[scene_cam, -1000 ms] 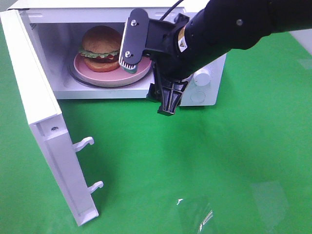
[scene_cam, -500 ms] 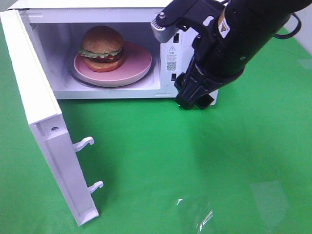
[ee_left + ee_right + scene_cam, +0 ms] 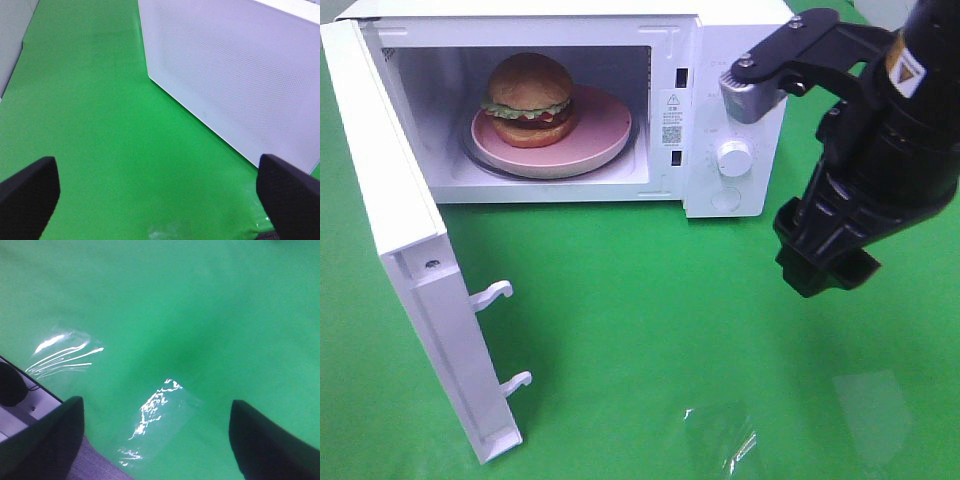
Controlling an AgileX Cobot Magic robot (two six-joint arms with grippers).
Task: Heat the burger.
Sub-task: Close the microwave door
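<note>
The left gripper (image 3: 157, 200) shows only in its wrist view: 2 fingers spread wide with nothing between them, over the green cloth (image 3: 100, 115) and near a white dotted panel (image 3: 235, 75), probably the door.

In the high view the door (image 3: 390, 200) stands swung fully out at 9 o'clock. The burger (image 3: 528, 98) sits at 11 o'clock inside the microwave (image 3: 680, 30), on a pink plate (image 3: 605, 135), toward the plate's 9 o'clock side. The knob (image 3: 734, 157) is at 2 o'clock. The right gripper (image 3: 160, 440) hangs at 3 o'clock, clear of the microwave, with its fingers apart and empty.

The burger looks light and soft. Its glossy bun is likely slippery, and its stacked layers could slide if squeezed. The bare plate rim at 3 o'clock looks like the safer place to hold. With the burger already inside, the door seems the next thing to handle.
</note>
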